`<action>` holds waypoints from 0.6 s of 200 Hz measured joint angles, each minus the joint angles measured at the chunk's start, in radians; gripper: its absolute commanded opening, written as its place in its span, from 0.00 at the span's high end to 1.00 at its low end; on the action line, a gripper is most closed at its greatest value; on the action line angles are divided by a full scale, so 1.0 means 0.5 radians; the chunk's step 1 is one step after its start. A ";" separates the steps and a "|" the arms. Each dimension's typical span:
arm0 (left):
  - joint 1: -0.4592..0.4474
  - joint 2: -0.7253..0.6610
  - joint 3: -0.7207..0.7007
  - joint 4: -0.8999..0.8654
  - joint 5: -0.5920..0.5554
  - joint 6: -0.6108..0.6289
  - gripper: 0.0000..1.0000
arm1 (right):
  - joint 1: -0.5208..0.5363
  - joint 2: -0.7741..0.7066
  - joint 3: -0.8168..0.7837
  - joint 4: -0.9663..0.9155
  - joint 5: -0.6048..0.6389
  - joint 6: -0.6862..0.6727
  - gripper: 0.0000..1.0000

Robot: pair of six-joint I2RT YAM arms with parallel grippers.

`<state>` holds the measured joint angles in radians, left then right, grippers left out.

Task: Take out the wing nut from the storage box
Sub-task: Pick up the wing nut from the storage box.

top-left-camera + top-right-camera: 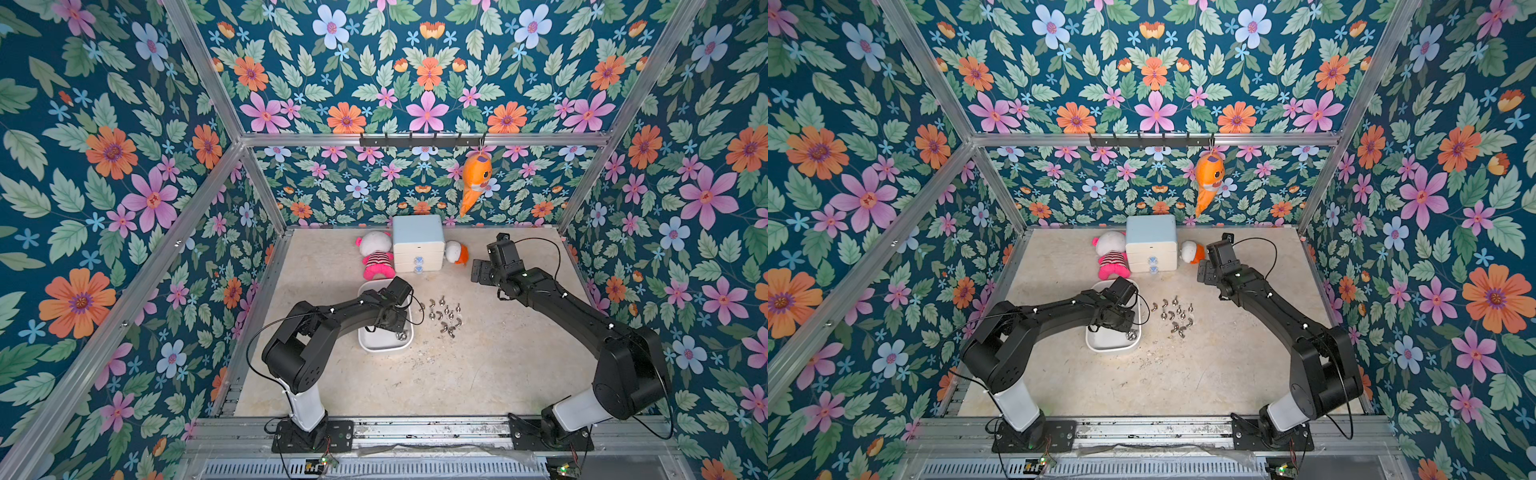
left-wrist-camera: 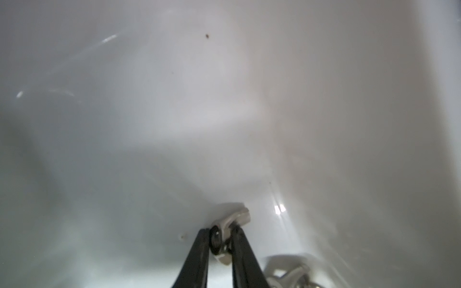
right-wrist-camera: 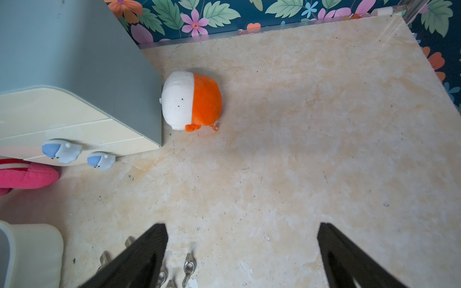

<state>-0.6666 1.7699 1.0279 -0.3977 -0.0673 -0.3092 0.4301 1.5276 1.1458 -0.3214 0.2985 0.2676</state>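
Observation:
In both top views the white storage box [image 1: 384,345] [image 1: 1111,345] lies left of centre, with my left arm reaching into it and covering most of it. In the left wrist view my left gripper [image 2: 220,233] is low inside the box [image 2: 349,124], shut on a pale metal wing nut [image 2: 235,218]. A second wing nut [image 2: 287,276] lies on the box floor beside it, and one wing nut [image 1: 401,336] shows near the box's right wall in a top view. My right gripper [image 3: 242,239] [image 1: 478,271] hangs open over bare table, holding nothing.
Several wing nuts [image 1: 444,318] [image 3: 188,266] lie on the table right of the box. At the back stand a white drawer cabinet [image 1: 417,241], a pink plush doll [image 1: 376,255] and an orange-white plush [image 1: 457,252]. An orange fish toy [image 1: 476,178] hangs from the rear hook rail.

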 measured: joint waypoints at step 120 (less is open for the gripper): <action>0.024 -0.181 0.090 -0.038 -0.108 -0.053 0.88 | 0.000 0.000 -0.016 0.000 0.013 0.000 0.01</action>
<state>-0.6544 1.6794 1.0729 -0.4168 -0.1215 -0.3355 0.4301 1.5276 1.1378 -0.3214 0.3050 0.2676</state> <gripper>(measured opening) 0.160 0.993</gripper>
